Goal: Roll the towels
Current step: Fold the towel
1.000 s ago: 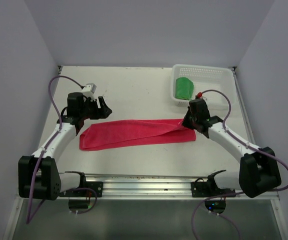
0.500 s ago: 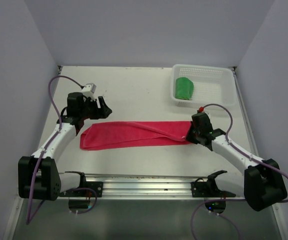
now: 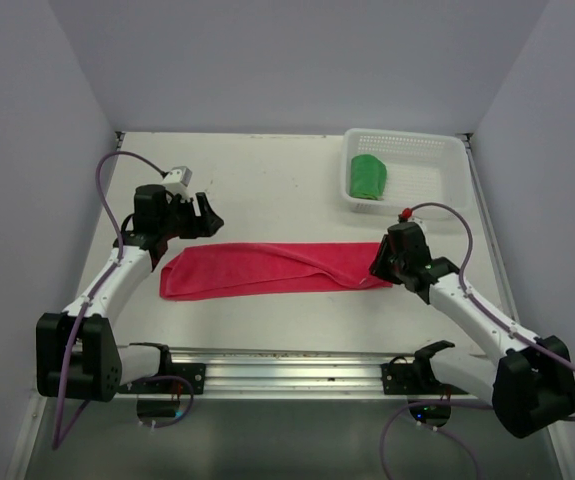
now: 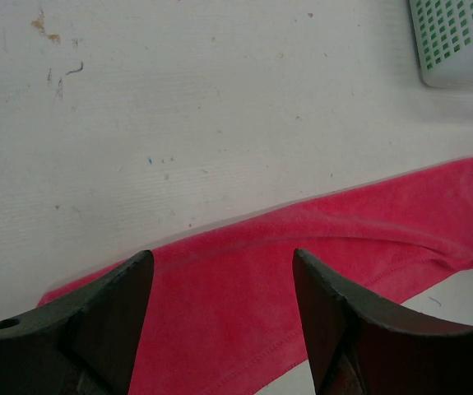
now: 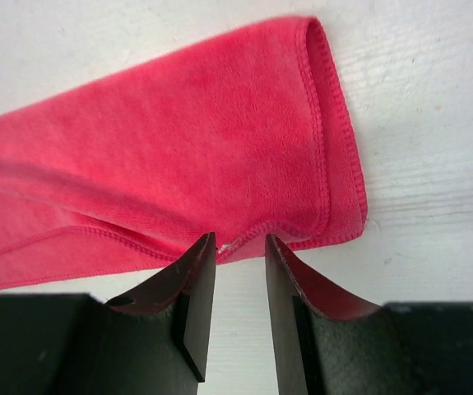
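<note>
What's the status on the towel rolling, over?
Left gripper jaws wide, empty, near pink-red towel, left part. Right gripper jaws slightly parted at its right end. Towel lies in a strip, unrolled; green towel in basket. No obstruction seen.

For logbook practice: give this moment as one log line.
left gripper: open, near pink-red towel left end | right gripper: slightly open at its right end | green towel: in basket

No legible text or markings anywhere

Pink-red towel, long folded strip lying flat, green towel, compact bundle inside basket
</note>
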### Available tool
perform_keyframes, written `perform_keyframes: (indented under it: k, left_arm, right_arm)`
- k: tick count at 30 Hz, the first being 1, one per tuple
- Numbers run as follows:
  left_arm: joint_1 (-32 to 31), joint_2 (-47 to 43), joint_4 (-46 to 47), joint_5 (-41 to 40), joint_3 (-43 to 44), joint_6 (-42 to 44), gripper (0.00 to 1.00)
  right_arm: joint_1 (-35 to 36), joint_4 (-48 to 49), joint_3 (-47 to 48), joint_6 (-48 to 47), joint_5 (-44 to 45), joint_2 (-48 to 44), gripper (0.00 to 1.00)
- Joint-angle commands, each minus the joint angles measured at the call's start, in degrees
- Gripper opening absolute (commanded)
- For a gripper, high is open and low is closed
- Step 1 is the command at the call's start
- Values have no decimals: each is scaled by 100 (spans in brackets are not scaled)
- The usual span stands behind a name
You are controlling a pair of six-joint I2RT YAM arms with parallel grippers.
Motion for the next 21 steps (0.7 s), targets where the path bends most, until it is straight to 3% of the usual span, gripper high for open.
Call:
perform_keyframes:
  k: [1,8,21]
  left_arm:
    - [-27,-128,131,104,44,124,73]
    - [-27,-137,131,87,53,133,73]
    - [-27,-84,140,87,27,133,73]
  right_arm:
    - [5,-136,399,-104,389,-203,34]
    - [-346,416,479,-131,689,314,29]
    - [-759,1411,1093,-764,591,2099,31]
